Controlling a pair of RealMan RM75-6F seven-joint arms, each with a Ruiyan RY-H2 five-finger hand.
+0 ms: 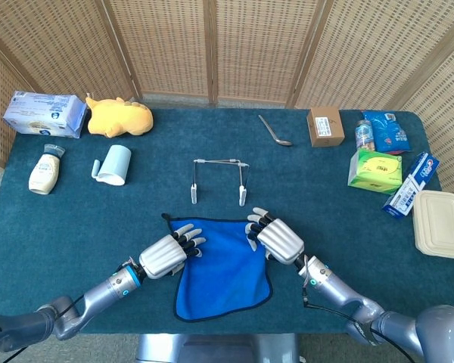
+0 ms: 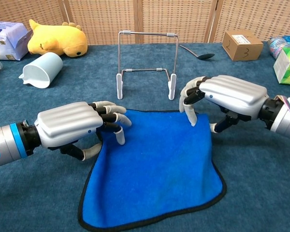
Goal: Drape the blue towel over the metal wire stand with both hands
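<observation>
A: How do the fingers stand?

B: On the left hand (image 2: 70,126) the fingers (image 2: 117,119) are a little apart and bent down onto the far left corner of the towel (image 2: 154,169). The thumb (image 2: 89,152) curls under at the towel's edge. Whether it really pinches the cloth, I cannot tell.

A: And the other one?

B: The right hand (image 2: 225,96) has its fingers (image 2: 189,107) curved down, with the tips on the far right corner. Its thumb (image 2: 216,126) is low, just beside the right edge. Again I cannot tell if the cloth is caught.

A: Where is the towel?

B: It lies flat on the table (image 2: 261,183), near the front edge, between the two hands. The stand (image 2: 146,63) is upright just behind it, apart from the cloth.

A: Does the head view add something?

B: Yes. From above, the towel (image 1: 222,270) looks narrow, with the left hand (image 1: 166,253) and right hand (image 1: 278,240) on its far corners, and the stand (image 1: 219,180) behind them. Only there I see the whole bottle (image 1: 44,171) at the left, and the tube box (image 1: 411,184) and the lidded tub (image 1: 440,223) at the right.

A: And the chest view?

B: It shows the thumbs, which the head view partly hides. The cup (image 2: 40,69), the plush (image 2: 55,39), the spoon (image 2: 199,53) and the box (image 2: 241,45) are in both views.
</observation>
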